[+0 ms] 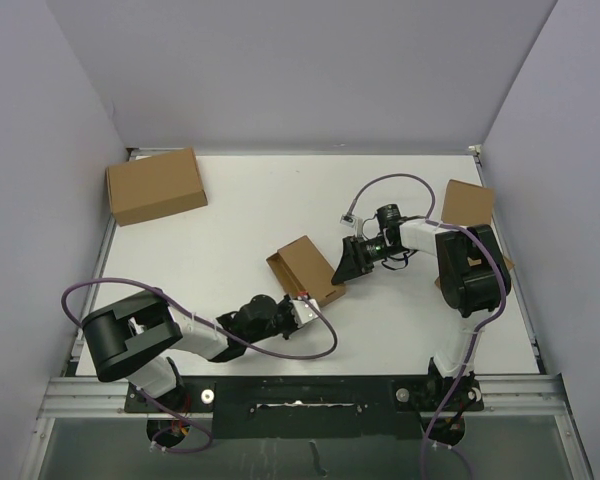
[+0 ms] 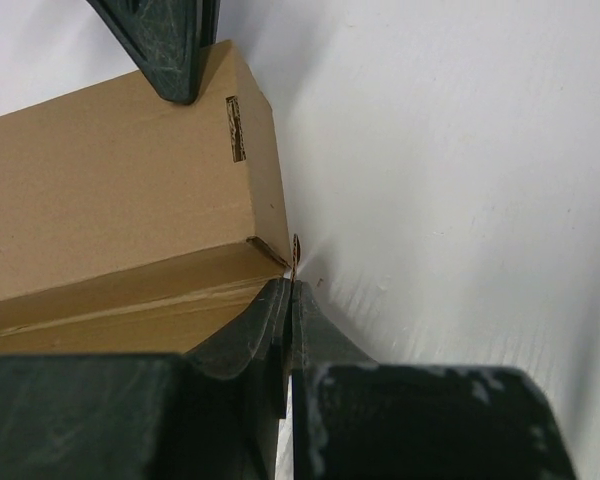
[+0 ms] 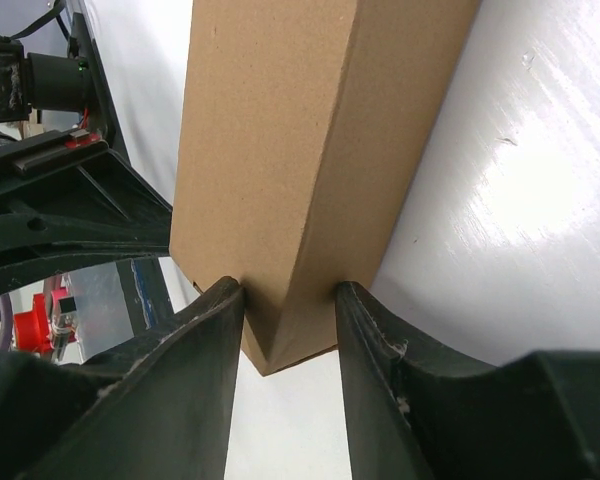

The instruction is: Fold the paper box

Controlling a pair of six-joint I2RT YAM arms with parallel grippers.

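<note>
The paper box [image 1: 305, 268] is a small oblong brown box lying mid-table. My right gripper [image 1: 342, 265] has come at it from the right. In the right wrist view its two fingers [image 3: 288, 290] straddle the box's [image 3: 280, 150] near corner. My left gripper [image 1: 305, 300] sits at the box's near end, jaws shut. In the left wrist view its tips [image 2: 292, 285] pinch a thin cardboard edge at the corner of the box [image 2: 110, 190]. A right-gripper finger [image 2: 170, 50] shows at the box's far end.
A larger closed brown carton [image 1: 155, 185] lies at the back left. Another brown box [image 1: 467, 205] stands at the right edge, behind the right arm [image 1: 465, 270]. White walls close in the table on three sides.
</note>
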